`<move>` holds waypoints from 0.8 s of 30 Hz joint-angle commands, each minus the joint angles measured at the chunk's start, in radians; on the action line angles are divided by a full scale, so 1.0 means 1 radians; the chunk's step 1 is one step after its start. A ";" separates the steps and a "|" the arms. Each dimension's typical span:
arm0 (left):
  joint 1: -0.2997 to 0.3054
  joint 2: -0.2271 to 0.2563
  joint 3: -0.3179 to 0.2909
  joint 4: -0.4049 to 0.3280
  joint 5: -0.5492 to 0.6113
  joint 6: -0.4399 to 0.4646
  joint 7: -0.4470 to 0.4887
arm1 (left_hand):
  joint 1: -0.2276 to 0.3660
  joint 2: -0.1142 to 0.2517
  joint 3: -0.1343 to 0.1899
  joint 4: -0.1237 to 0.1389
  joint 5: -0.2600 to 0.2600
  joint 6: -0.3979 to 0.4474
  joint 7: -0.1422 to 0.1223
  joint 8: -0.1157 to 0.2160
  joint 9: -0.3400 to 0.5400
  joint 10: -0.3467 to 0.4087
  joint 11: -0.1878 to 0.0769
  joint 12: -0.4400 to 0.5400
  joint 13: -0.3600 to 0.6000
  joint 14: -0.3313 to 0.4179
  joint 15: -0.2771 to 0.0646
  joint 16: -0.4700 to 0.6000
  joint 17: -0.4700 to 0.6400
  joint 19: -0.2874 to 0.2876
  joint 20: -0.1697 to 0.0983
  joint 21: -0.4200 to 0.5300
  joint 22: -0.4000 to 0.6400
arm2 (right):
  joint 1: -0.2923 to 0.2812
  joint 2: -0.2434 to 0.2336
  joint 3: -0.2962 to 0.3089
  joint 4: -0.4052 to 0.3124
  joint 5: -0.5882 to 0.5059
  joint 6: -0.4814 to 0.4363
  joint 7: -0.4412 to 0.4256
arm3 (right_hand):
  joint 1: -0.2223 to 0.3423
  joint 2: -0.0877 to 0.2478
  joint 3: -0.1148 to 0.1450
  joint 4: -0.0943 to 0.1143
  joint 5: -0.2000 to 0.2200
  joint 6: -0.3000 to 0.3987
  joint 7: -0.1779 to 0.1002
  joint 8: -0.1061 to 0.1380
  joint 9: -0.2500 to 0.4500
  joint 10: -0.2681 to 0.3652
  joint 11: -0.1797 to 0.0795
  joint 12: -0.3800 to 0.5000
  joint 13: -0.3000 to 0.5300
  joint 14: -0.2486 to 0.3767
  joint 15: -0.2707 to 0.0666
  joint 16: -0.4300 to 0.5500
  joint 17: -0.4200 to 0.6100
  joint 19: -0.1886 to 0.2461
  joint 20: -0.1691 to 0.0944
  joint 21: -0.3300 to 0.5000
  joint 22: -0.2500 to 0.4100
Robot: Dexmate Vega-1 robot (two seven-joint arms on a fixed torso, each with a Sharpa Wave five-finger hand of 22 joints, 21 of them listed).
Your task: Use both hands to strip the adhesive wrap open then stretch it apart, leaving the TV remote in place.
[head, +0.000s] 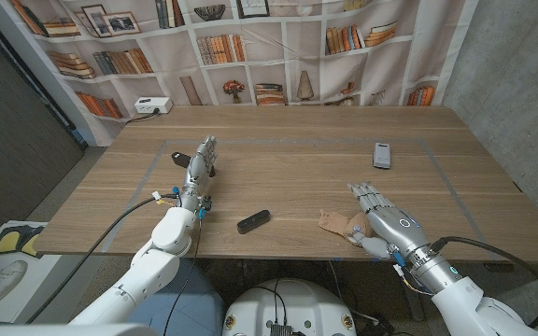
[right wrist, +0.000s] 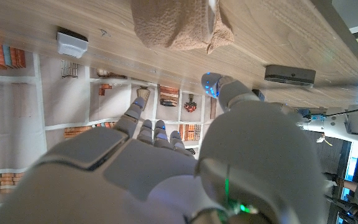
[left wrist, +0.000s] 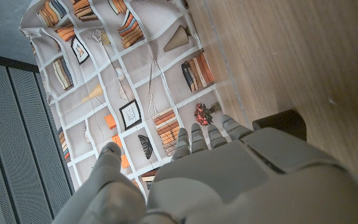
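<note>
The adhesive wrap [head: 334,222] is a crumpled tan wad near the table's front edge, right of centre; in the right wrist view the wrap [right wrist: 179,25] lies loose on the wood. My right hand [head: 377,213] stands just right of it, fingers stretched out and holding nothing, its thumb [right wrist: 219,87] close to the wad. A slim black TV remote [head: 254,222] lies left of the wrap, and the remote [right wrist: 289,74] is apart from it. My left hand [head: 200,168] stands upright at the centre left, fingers straight and empty, far from the wrap.
A small grey device [head: 382,154] lies at the far right of the table [head: 306,131]. A small black box [head: 177,156] sits just behind my left hand, seen also as the box [left wrist: 283,121]. A white power strip [head: 152,106] lies at the back left corner.
</note>
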 commanded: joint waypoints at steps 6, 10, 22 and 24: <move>-0.004 -0.001 0.003 -0.005 0.016 0.012 0.021 | 0.003 0.009 0.009 -0.001 0.003 0.003 -0.001 -0.003 0.003 0.005 -0.003 -0.003 0.003 0.000 0.001 -0.001 0.002 0.005 0.002 0.004 0.003 | -0.002 -0.010 -0.035 -0.011 -0.011 -0.069 0.001 | 0.006 -0.010 0.014 0.000 0.015 -0.027 0.086 -0.002 0.003 -0.022 -0.004 -0.002 0.000 -0.028 0.003 -0.003 0.004 -0.025 0.005 -0.002 0.003; -0.008 -0.005 0.006 0.005 0.015 0.002 0.015 | 0.003 0.009 0.009 -0.001 0.003 0.002 -0.001 -0.003 0.004 0.005 0.000 -0.003 0.003 0.001 0.001 -0.001 0.002 0.009 0.003 0.005 0.003 | -0.004 -0.022 -0.040 -0.014 -0.005 -0.073 0.004 | 0.005 -0.010 0.015 0.001 0.018 -0.030 0.086 -0.002 0.003 -0.025 -0.003 -0.002 0.000 -0.034 0.004 -0.003 0.004 -0.032 0.006 -0.003 0.003; -0.013 -0.007 0.009 0.012 0.015 -0.002 0.009 | 0.003 0.009 0.009 -0.002 0.003 0.003 0.000 -0.002 0.004 0.005 -0.001 -0.003 0.004 0.000 0.001 -0.002 0.002 0.010 0.001 0.005 0.003 | -0.002 -0.045 -0.064 -0.013 0.006 -0.092 0.004 | 0.001 -0.011 0.027 0.005 0.046 -0.052 0.086 -0.003 0.003 -0.058 -0.003 -0.005 -0.005 -0.061 0.007 -0.002 0.006 -0.079 0.018 -0.007 0.003; -0.013 -0.007 0.010 0.013 0.015 -0.003 0.009 | 0.003 0.009 0.009 -0.002 0.003 0.003 0.000 -0.002 0.004 0.006 -0.001 -0.003 0.004 -0.001 0.001 -0.002 0.002 0.010 0.002 0.005 0.003 | -0.002 -0.051 -0.067 -0.011 0.013 -0.089 0.003 | -0.002 -0.008 0.031 0.008 0.054 -0.062 0.083 -0.003 0.004 -0.073 -0.005 -0.005 -0.006 -0.073 0.007 -0.002 0.007 -0.093 0.019 -0.004 0.003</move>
